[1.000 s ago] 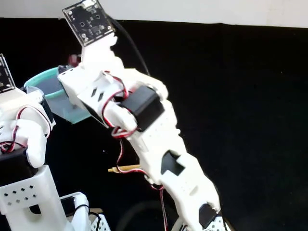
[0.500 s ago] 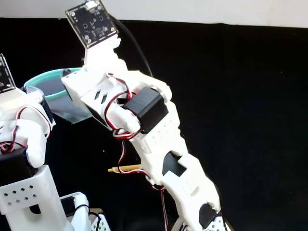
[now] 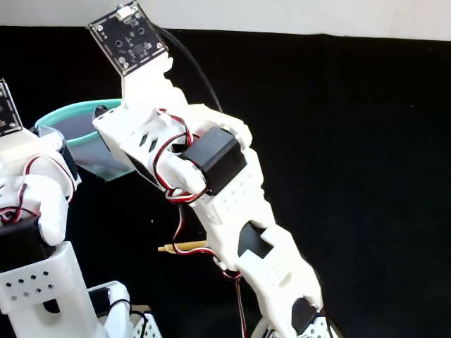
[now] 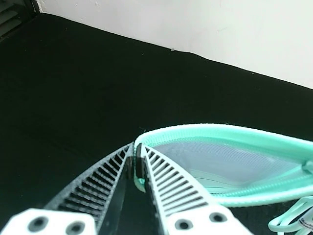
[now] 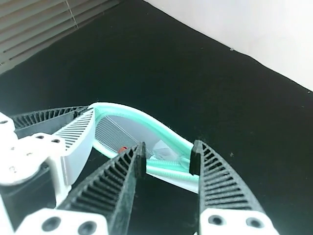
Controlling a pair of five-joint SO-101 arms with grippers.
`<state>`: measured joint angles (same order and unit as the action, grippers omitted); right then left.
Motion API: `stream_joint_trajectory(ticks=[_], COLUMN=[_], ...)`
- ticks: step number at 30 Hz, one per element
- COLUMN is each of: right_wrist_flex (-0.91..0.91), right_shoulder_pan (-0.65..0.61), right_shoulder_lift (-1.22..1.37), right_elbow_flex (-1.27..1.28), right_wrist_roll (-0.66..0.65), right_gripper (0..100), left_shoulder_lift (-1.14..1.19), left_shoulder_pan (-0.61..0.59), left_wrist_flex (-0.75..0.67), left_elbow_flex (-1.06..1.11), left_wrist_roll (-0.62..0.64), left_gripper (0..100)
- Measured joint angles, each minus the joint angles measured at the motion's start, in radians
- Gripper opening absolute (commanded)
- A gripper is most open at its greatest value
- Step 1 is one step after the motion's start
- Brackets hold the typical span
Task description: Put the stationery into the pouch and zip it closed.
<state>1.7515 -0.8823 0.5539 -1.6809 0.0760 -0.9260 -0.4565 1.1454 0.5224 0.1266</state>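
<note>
Ok, left hand (image 4: 136, 149): shut tight on 1 end of the pouch (image 4: 220, 156), pinching the mint zip edge btwn its tips. Right hand (image 5: 168, 152): roughly half open, holding nothing. Its jaws straddle the pouch's near zip edge; can't tell if either one touches it.

Pouch mouth gapes wide, both zip edges bowed apart, mesh wall visible inside. Right wrist view shows a small red item (image 5: 122, 148) down in the mouth w/ something pale beside it; too small to ID either. In the high view the pouch sits far left btwn the 2 arms. Can't tell if it rests on the table (image 3: 366, 183) or hangs off the left hand.

Outward: 1 tan stick, prob a pencil (image 3: 184, 246), lies on the table near the right arm's base, partly under that arm and well apart from the pouch.

Status, my read: loading partly done, since at least 1 thing looks to be inside and at least 1 item is out. Zip is 0% done. Left to do: grab the pencil, drop it in, then run the zip w/ the left hand anchoring the end.
</note>
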Motion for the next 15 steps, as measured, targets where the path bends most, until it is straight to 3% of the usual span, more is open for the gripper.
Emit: stream_joint_trajectory(ticks=[15], right_wrist_flex=[0.002], right_shoulder_pan=[0.000], right_shoulder_lift=[0.000], right_elbow_flex=[0.000], right_wrist_roll=[-0.196], right_gripper=[15.1], left_shoulder_lift=[0.000], left_shoulder_pan=[0.000], left_wrist_flex=[0.000], left_elbow_flex=[0.000], left_wrist_roll=[0.000], left_gripper=[1])
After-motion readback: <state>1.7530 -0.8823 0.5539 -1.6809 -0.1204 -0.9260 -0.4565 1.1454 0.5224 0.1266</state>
